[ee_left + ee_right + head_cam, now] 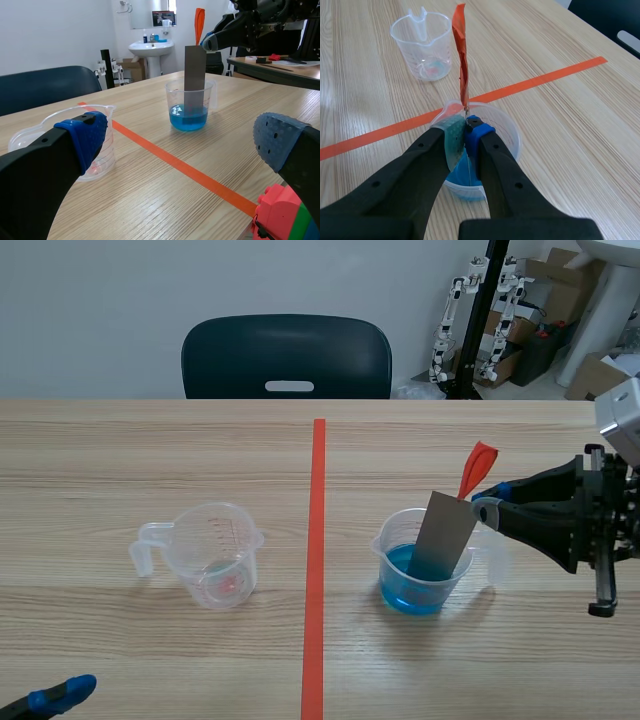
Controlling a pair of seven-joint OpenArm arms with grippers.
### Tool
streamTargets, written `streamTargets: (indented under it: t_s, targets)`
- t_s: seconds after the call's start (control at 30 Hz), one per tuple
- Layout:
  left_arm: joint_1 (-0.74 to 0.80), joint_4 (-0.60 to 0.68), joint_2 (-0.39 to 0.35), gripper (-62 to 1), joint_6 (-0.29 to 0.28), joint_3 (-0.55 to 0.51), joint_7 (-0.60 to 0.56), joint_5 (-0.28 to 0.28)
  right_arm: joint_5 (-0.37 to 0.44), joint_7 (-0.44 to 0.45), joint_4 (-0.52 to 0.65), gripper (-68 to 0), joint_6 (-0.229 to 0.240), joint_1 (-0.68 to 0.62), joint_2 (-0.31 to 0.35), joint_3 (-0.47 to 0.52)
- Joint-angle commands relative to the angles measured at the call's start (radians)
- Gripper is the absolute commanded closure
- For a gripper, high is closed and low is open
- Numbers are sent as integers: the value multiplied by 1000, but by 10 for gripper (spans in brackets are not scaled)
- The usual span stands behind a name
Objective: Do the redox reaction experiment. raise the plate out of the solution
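1. Right gripper point(487, 506) is clenched on the top of the flat grey metal plate point(445, 535).
2. The plate leans in the clear plastic cup point(386, 546) toward the tabletop's right edge, its lower end in the blue solution point(403, 580).
3. Left gripper point(181, 141) gapes wide at the near left corner.

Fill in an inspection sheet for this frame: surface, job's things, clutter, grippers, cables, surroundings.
Surface: wood table, tape line down the middle.
Job's things: plate leans in the cup, lower end in blue solution; orange tag at its top.
Clutter: empty cup; coloured block beside the left gripper.
Grippers: right gripper shut on the plate's top; left gripper open, holding nothing.
Cables: nothing seen.
Surroundings: chair, boxes, sink.
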Motion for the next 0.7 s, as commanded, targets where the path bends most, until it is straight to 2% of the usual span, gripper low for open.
streamTargets:
  t_s: [0.0, 0.27, 0.47, 0.67]
  targets:
    - [6, 13, -8, -617, -2, -1, -20, -6, 24, 19, 20, -6, 4, 14, 35, 9]
    - [6, 13, -8, -617, -2, -1, -20, -6, 34, 18, 93, -6, 4, 18, 91, 10]
    - [6, 13, -8, -617, -3, -1, -20, -6, 109, -14, 180, -6, 4, 18, 159, 13]
    - [6, 13, -8, -617, -3, -1, -20, -6, 212, -100, 265, -6, 3, 18, 220, 54]
